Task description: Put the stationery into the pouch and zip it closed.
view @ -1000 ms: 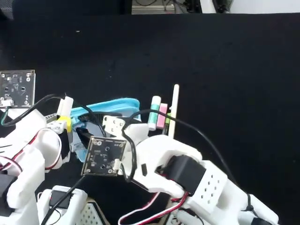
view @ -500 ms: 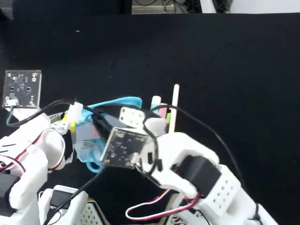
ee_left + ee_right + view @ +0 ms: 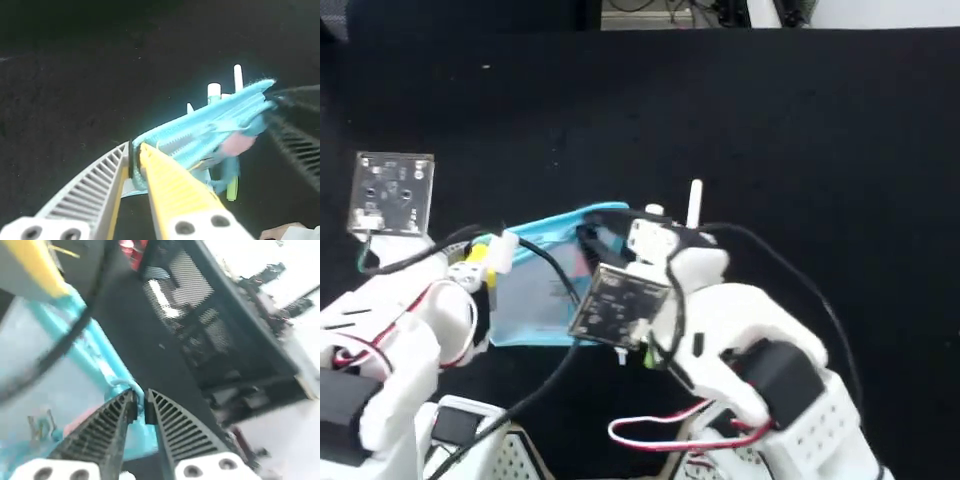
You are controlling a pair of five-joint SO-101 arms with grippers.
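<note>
The light blue pouch (image 3: pixel 535 295) hangs lifted between my two arms. My left gripper (image 3: pixel 488 262) is shut on its left end, where the yellow finger (image 3: pixel 165 185) presses the zip edge of the pouch (image 3: pixel 200 125). My right gripper (image 3: pixel 139 396) is shut on the blue zipper pull near the pouch's other end (image 3: pixel 600 238). A pink item (image 3: pixel 235 144) shows through the pouch wall. Behind the pouch lie a white stick (image 3: pixel 695 198), a white-capped marker (image 3: pixel 214 91) and a green pen (image 3: pixel 231 189) on the black cloth.
Black cloth (image 3: pixel 800 150) covers the table, with open room at the far side and to the right. The left arm's camera board (image 3: pixel 392 192) sticks up at the left. Cables (image 3: pixel 550 265) cross in front of the pouch.
My right gripper has travelled right along the pouch's top edge, away from the left gripper. The pouch is now stretched out and lifted. The left arm shifted slightly right.
</note>
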